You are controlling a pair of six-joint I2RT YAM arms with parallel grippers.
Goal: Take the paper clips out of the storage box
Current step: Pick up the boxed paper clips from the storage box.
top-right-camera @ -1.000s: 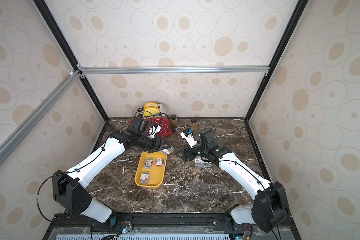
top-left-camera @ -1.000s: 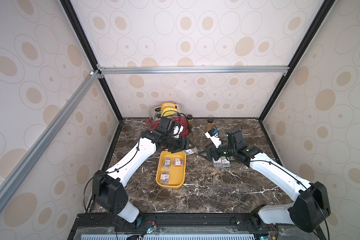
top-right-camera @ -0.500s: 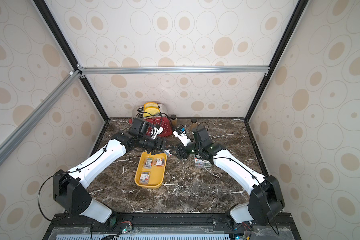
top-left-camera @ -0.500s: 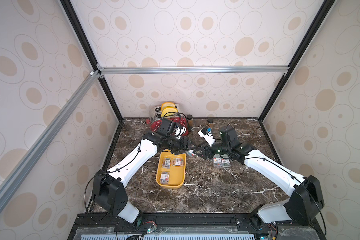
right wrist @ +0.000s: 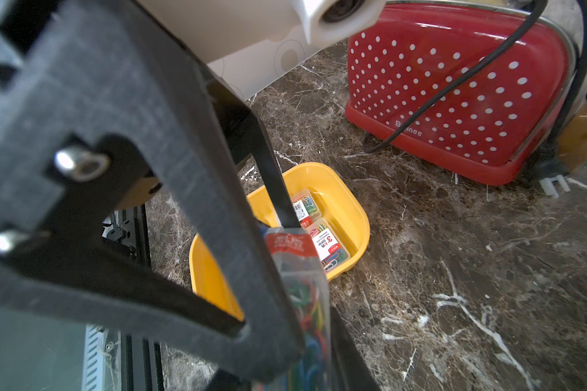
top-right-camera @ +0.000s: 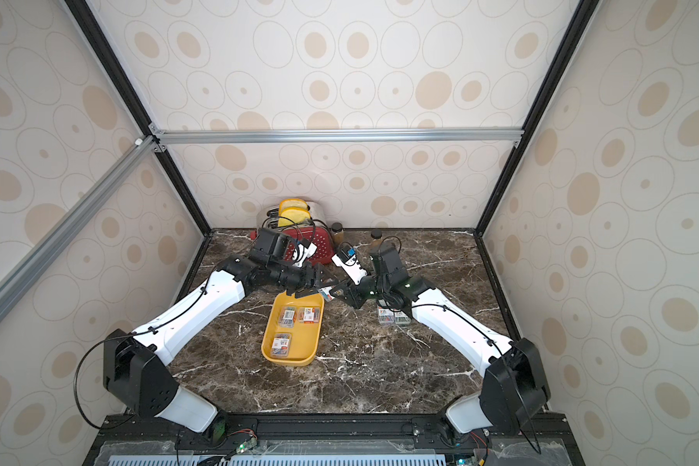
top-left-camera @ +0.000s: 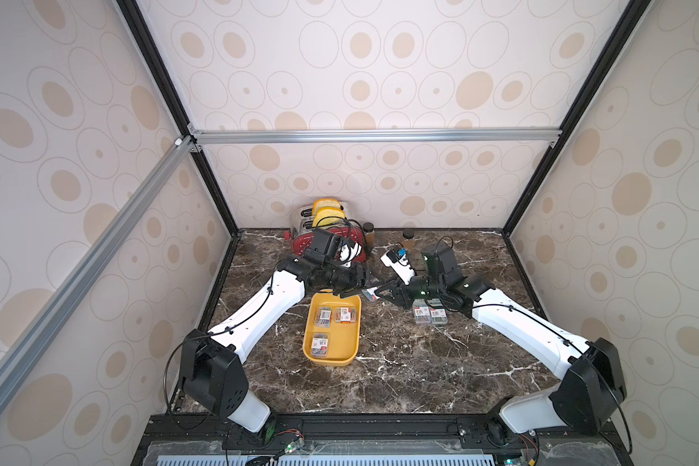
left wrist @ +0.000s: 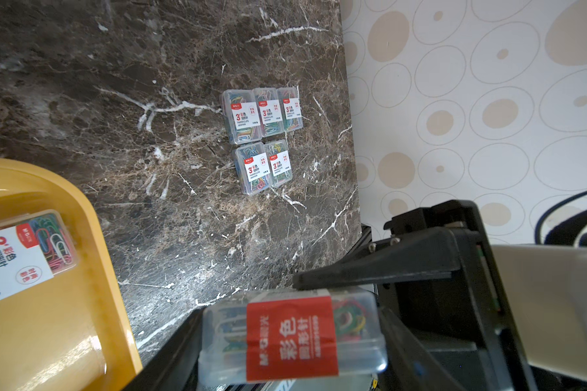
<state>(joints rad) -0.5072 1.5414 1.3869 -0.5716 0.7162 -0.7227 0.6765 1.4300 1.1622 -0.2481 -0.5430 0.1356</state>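
Right gripper and left gripper both pinch one case of paper clips just beyond the one-o'clock corner of the storage box.

You have a mustard-yellow tray on a dark brown marble tabletop veined white. Your cases are clear, labelled white and red, with multicoloured clips inside. The raised case bears a red band. Toaster: red, white-dotted. Walls: cream, beige ovals.
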